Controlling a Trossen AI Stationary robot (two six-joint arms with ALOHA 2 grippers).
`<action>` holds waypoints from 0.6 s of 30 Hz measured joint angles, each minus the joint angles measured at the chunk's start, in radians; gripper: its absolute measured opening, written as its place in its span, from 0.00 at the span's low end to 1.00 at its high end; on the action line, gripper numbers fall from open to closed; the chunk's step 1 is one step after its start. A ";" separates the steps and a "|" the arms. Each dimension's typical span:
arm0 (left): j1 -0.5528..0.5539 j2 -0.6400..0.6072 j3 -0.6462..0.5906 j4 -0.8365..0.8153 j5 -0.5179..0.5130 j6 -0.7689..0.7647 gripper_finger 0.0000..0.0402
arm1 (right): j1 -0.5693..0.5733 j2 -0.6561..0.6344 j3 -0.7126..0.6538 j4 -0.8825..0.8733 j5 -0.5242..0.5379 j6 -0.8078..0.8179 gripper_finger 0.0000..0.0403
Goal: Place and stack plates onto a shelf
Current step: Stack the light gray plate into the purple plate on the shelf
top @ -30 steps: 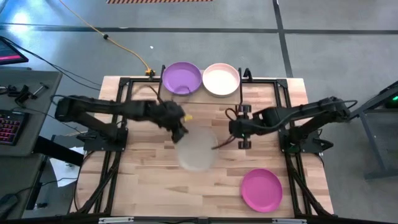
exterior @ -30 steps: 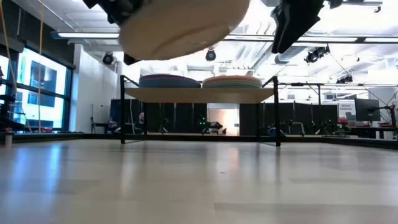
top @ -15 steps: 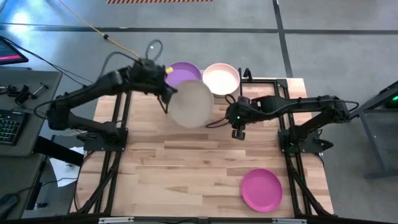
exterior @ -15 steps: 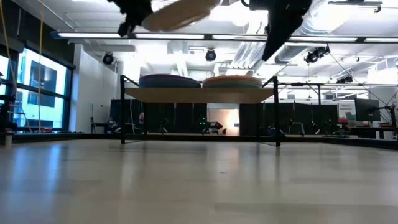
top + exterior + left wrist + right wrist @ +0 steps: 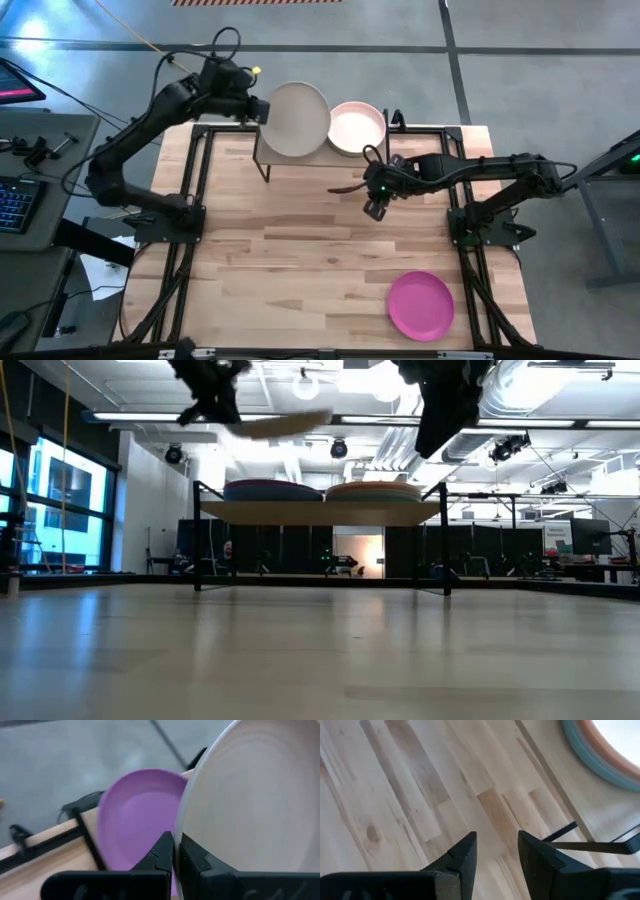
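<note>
My left gripper (image 5: 258,107) is shut on the cream plate (image 5: 295,118) and holds it in the air over the left end of the shelf (image 5: 320,512). Under it lies the purple plate (image 5: 135,815), which tops the left stack. The pale pink plate (image 5: 356,127) tops the right stack. The magenta plate (image 5: 420,305) lies flat on the table near its near right corner. My right gripper (image 5: 372,207) hovers open over the bare tabletop just in front of the shelf. In its wrist view the teal and peach rims of the right stack (image 5: 600,760) show. My left gripper (image 5: 176,842) pinches the cream plate's rim (image 5: 184,832) on the side toward the table's left, one finger on each face. The fingers come slanting down from the left. The plate is lifted clear and hangs slightly tilted above the purple plate (image 5: 270,488).
The shelf stands at the table's far edge on thin black legs (image 5: 265,170). A black frame runs along the table's sides (image 5: 190,200). Bare wood lies between the shelf and the magenta plate. A desk with a keyboard (image 5: 12,205) stands left of the table.
My left gripper has carried the cream plate up from over the table's middle toward the far edge, turning about, so the plate now hangs over the shelf's left stack. My right gripper has drifted slightly toward the shelf and turned clearly.
</note>
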 joint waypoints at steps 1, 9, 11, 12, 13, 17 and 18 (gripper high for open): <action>0.014 0.017 0.000 -0.003 -0.001 0.006 0.00 | 0.000 0.000 0.000 0.000 0.002 0.015 0.31; 0.092 0.136 0.000 -0.001 0.018 0.053 0.00 | 0.012 0.000 0.000 0.000 0.041 0.108 0.31; 0.105 0.153 0.000 -0.003 0.024 0.054 0.00 | 0.019 0.000 0.000 0.000 0.056 0.108 0.31; 0.111 0.158 0.000 -0.005 0.025 0.055 0.00 | 0.022 0.000 0.000 0.000 0.057 0.108 0.31; 0.116 0.161 0.000 -0.005 0.025 0.055 0.00 | 0.022 0.000 0.000 -0.001 0.058 0.108 0.31; 0.136 0.161 0.000 -0.003 0.027 0.052 0.00 | 0.023 0.000 0.000 -0.003 0.049 0.108 0.31; 0.141 0.161 0.000 -0.004 0.025 0.052 0.00 | 0.022 0.000 0.000 -0.003 0.047 0.107 0.31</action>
